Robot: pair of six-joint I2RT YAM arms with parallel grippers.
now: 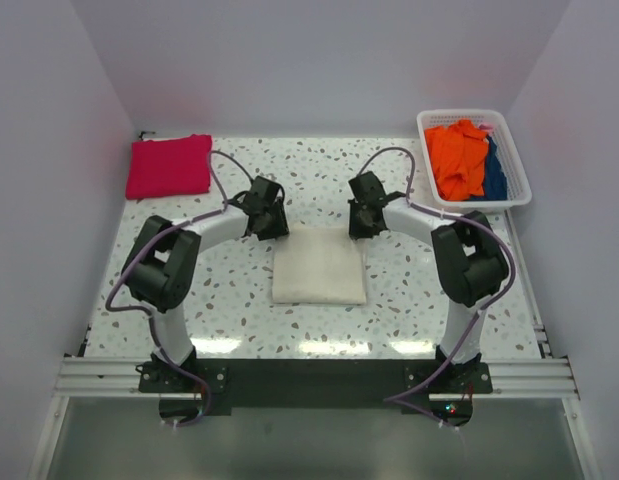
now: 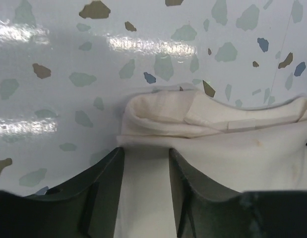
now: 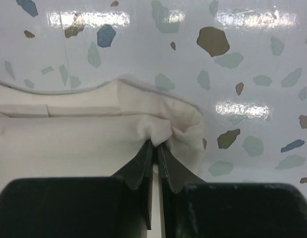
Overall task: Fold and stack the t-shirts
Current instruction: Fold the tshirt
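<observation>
Counting two t-shirts outside the basket: one cream-white t-shirt point(image 1: 319, 265) folded at the centre of the table point(image 1: 239, 295), one crimson-pink t-shirt point(image 1: 170, 166) folded at its far-left corner. Right gripper point(image 3: 155, 144) is pinched tight on one far corner of the cream-white t-shirt. Left gripper point(image 2: 146, 151) has its jaws apart over the other.

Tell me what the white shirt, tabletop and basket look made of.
The white shirt looks like soft matte cloth, likely cotton: it puckers where the right pincer pinches it. The tabletop is a hard glossy speckled surface, terrazzo-look, maybe laminate: the lights reflect sharply in it. The basket is white, probably plastic: thin, rigid-looking rim.
</observation>
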